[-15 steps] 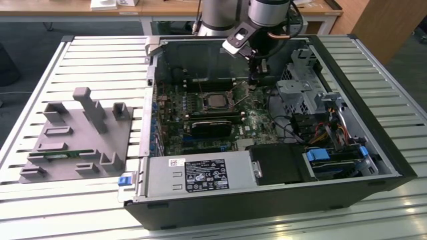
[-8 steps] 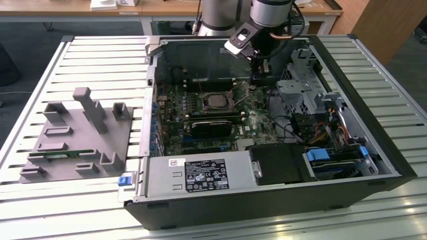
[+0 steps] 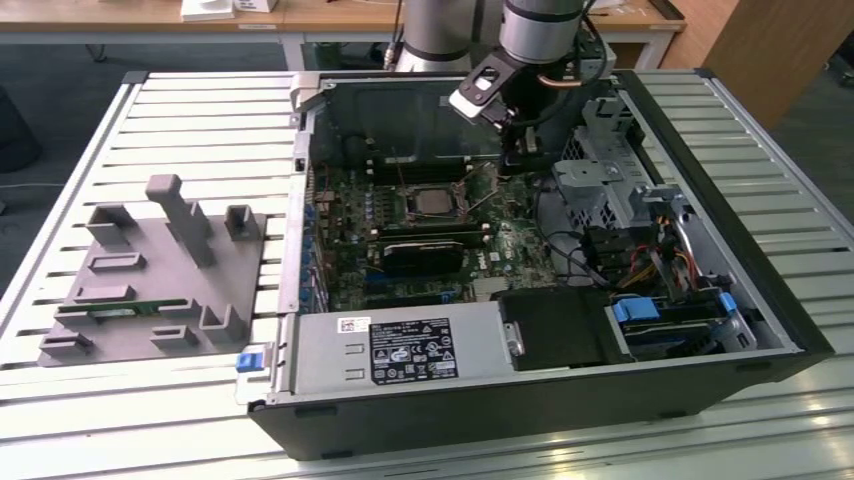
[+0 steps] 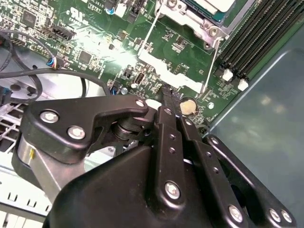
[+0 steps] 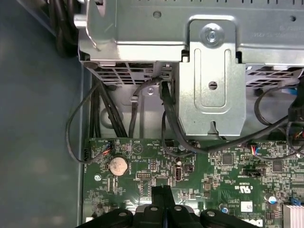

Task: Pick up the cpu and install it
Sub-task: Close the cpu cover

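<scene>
- Inside the open computer case point(image 3: 747, 290), toward its far side, the arm comes down steeply from above, wrist upright, with the gripper point(image 3: 519, 158) pointed at the motherboard point(image 3: 400, 235).
- Gripper: in both wrist views the two black fingers point(image 4: 167, 102) lie pressed together along their length, tips meeting point(image 5: 161, 190). Nothing is held between them.
- The fingertips hang just above the green board, near the round coin cell point(image 5: 117, 165), which also shows just beside the tips in the second wrist view point(image 4: 188, 105).
- The cpu point(image 3: 430, 201) lies flat in the socket point(image 3: 430, 183) on the motherboard, silver top facing up. It is on the exterior view's left of the gripper and apart from it.
- In the second wrist view, a corner of the cpu point(image 4: 213, 5) sits inside the metal socket frame, with thin wire levers point(image 4: 148, 35) alongside. I cannot tell whether the frame is latched.
- The metal drive cage point(image 5: 209, 71) is beyond the board's edge, with black cables point(image 5: 102, 114) running under it.
- The grey tray point(image 3: 134, 290) sits on the slatted table point(image 3: 200, 110), on the exterior view's left of the case, well apart from the arm.
</scene>
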`<act>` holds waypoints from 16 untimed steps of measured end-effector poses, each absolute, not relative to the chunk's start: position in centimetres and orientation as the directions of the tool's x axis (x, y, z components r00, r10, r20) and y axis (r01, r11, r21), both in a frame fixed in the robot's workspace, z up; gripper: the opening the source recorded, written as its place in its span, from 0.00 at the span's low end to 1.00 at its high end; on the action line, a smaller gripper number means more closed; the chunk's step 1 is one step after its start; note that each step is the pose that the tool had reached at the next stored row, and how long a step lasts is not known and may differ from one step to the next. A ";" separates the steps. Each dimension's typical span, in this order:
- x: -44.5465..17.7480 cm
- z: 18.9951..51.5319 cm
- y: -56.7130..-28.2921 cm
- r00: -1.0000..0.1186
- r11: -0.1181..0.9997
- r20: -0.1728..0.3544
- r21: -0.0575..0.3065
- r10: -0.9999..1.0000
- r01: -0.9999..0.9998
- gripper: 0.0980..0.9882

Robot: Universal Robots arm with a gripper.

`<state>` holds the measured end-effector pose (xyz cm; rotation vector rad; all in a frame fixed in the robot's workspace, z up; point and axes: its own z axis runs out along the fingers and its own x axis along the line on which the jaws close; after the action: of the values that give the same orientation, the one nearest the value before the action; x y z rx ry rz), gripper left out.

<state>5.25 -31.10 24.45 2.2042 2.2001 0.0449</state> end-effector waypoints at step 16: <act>1.8 24.1 -31.1 0.002 -0.002 0.001 0.039 1.000 0.999 0.01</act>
<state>1.85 -31.10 24.10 2.2042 2.2001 0.0450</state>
